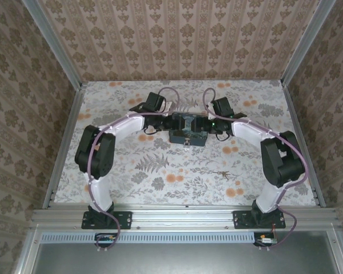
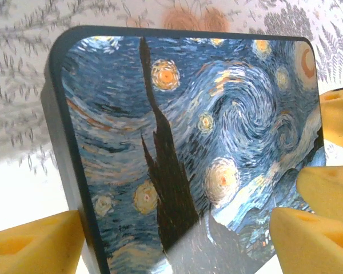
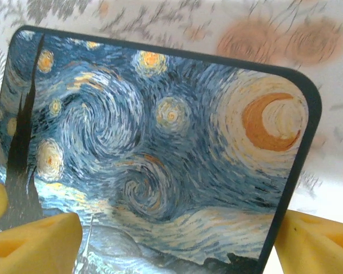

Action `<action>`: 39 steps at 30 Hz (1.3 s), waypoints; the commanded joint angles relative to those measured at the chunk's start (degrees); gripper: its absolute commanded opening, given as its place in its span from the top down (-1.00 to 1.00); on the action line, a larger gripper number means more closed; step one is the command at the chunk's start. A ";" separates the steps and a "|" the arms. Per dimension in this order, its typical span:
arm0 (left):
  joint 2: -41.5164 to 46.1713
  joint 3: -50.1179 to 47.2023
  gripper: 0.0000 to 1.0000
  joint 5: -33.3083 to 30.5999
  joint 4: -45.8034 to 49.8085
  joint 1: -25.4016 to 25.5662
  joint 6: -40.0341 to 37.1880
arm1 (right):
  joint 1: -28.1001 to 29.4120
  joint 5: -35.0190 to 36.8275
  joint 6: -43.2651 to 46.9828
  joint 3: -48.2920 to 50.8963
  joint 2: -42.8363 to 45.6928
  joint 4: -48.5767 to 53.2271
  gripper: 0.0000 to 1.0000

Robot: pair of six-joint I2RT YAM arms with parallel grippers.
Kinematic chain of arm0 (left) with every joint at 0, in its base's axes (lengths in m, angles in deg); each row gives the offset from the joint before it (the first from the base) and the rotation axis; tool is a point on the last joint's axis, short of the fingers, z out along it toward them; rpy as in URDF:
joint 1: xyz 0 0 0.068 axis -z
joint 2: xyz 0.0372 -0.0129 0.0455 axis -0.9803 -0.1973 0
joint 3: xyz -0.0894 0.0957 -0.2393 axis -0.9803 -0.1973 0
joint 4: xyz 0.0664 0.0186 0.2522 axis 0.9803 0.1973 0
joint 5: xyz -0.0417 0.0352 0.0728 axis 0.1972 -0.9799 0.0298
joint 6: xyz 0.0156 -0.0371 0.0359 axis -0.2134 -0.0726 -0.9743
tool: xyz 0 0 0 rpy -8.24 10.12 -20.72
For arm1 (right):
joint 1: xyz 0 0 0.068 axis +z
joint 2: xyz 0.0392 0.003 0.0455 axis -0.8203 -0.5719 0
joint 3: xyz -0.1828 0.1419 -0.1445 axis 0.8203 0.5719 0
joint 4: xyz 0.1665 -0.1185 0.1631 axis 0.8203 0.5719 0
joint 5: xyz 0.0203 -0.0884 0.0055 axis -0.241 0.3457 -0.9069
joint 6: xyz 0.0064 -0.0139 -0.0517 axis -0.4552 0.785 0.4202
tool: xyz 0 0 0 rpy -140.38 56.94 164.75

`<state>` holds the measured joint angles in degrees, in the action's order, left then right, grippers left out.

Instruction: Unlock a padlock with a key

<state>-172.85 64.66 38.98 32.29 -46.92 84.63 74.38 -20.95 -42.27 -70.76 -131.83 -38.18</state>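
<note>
The painted box, lying mid-counter toward the far edge with the padlock hanging on its front, is straddled at either end by the left fingers and right fingers, which are spread wide, though a firm grip cannot be told, presumably for lifting its lid.

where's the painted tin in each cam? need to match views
Top external: tin at mid-table, small.
Left wrist: centre of frame, cypress mid-lid.
Right wrist: centre of frame, cypress at left edge, moon right.
Shared landmark: flowered table around the tin.
</note>
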 commanded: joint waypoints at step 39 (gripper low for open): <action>25.68 -8.51 -0.77 -25.38 26.27 15.06 4.92 | -7.13 -1.26 -8.86 23.16 29.94 20.62 -0.28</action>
<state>-148.90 55.11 18.76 52.42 -36.89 87.50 67.48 -22.81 -48.43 -51.18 -105.27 -23.62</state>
